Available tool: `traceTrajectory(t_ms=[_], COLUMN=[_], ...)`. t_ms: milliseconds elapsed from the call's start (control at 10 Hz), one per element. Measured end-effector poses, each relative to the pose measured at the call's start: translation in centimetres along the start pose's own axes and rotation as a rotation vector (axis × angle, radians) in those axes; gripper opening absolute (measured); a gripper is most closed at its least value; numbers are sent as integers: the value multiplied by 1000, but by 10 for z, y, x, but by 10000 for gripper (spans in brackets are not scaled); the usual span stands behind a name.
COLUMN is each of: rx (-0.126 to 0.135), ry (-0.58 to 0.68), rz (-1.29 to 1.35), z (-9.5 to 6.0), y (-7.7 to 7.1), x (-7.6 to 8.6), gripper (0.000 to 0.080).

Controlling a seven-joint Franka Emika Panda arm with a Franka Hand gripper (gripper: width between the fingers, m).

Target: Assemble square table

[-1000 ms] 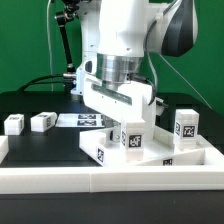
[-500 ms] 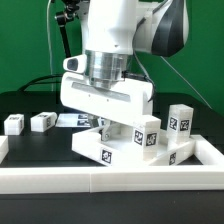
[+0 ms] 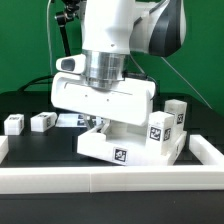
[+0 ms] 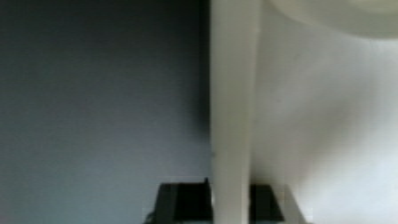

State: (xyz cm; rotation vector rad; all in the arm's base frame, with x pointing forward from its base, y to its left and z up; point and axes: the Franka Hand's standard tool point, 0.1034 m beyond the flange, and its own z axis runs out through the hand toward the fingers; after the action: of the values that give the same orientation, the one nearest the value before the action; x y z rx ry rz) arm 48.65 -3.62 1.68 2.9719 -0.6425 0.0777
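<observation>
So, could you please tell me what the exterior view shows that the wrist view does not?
Exterior view only: the arm, two small legs on the dark table at that view's left, two tagged legs at its right, and the white border wall in front. Wrist view only: the gripper shut on a thin white edge of the square tabletop, with a dark finger on each side. Both: the square tabletop, a tagged slab from outside and a blank white surface up close.
</observation>
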Motion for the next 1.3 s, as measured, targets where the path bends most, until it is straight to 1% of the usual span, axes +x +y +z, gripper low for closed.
traceTrajectory(t_ms=[500, 600, 700, 900, 1300], rx=[-12, -17, -22, -39, -54], ry=[12, 19, 24, 34, 28], rz=[-267, -398, -453, -573, -762], z=[-1, -3, -3, -4, -4], y=[4, 5, 7, 6, 10], x=[6, 17, 25, 28, 30], gripper=[64, 64, 64, 64, 64])
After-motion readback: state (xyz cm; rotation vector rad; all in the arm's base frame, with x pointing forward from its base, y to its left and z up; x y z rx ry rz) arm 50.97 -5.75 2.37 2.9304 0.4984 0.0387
